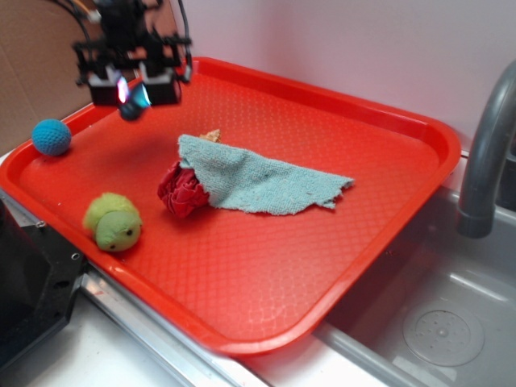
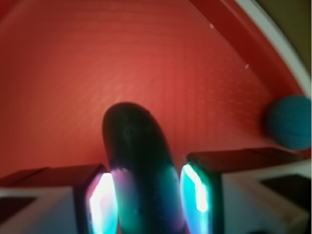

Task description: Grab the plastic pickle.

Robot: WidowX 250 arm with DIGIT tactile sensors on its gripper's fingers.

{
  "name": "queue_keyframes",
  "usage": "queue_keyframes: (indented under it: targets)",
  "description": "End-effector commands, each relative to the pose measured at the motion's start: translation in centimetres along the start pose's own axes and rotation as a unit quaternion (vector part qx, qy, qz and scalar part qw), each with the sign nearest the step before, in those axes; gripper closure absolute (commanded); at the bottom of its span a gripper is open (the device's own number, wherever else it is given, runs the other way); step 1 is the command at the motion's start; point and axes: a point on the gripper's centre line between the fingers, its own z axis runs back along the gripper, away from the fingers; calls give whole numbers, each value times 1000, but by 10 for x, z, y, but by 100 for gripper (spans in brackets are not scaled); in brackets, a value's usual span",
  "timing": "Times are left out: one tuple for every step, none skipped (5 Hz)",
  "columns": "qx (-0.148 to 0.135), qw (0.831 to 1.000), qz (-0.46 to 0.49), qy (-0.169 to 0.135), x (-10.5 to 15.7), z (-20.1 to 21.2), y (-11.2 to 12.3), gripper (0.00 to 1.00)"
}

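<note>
My gripper (image 1: 133, 95) hangs above the far left part of the red tray (image 1: 387, 129). It is shut on the plastic pickle (image 1: 131, 110), a dark teal-green capsule whose rounded end sticks out below the fingers. In the wrist view the pickle (image 2: 139, 161) stands between the two glowing pads (image 2: 102, 204), touching both, with its tip pointing out over the tray floor (image 2: 122, 58). The pickle is lifted off the tray.
A blue knitted ball (image 1: 51, 136) lies at the tray's left edge and shows in the wrist view (image 2: 291, 122). A fuzzy green plush ball (image 1: 113, 222) lies front left. A teal cloth (image 1: 258, 181) over a red cloth (image 1: 182, 192) lies mid-tray. A sink and grey faucet (image 1: 484, 153) are right.
</note>
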Motion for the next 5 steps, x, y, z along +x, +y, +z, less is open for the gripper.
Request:
queue_keyframes:
  targets:
    - [-13, 970, -238, -45, -21, 76, 17, 100]
    - [-20, 955, -289, -65, -31, 86, 14, 100]
    - [-20, 951, -299, -77, -39, 91, 7, 100]
    - [-26, 955, -288, -69, -40, 90, 10, 100]
    - [-28, 959, -277, -58, -36, 87, 13, 100]
